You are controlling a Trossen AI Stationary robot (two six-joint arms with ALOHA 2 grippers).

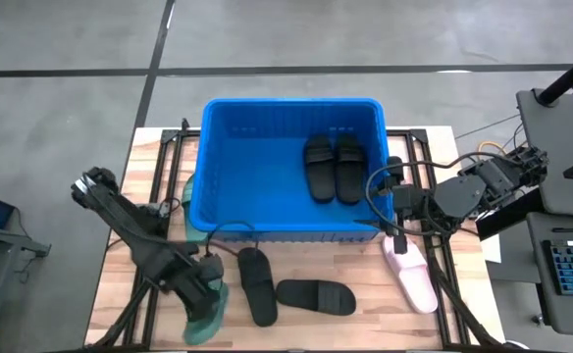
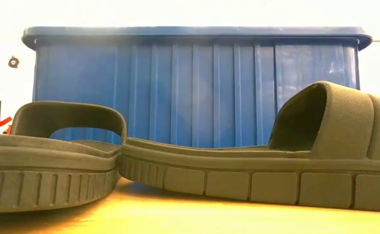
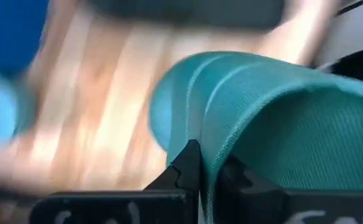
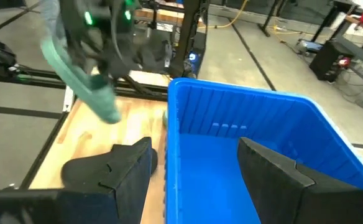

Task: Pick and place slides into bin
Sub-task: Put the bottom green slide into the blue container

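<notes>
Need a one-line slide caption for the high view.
Left gripper lifts a green slide; two black slides lie in the blue bin.

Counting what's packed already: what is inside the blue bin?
Two black slides lie side by side in the bin, toward its right. Its near wall hides the floor strip just behind it.
</notes>
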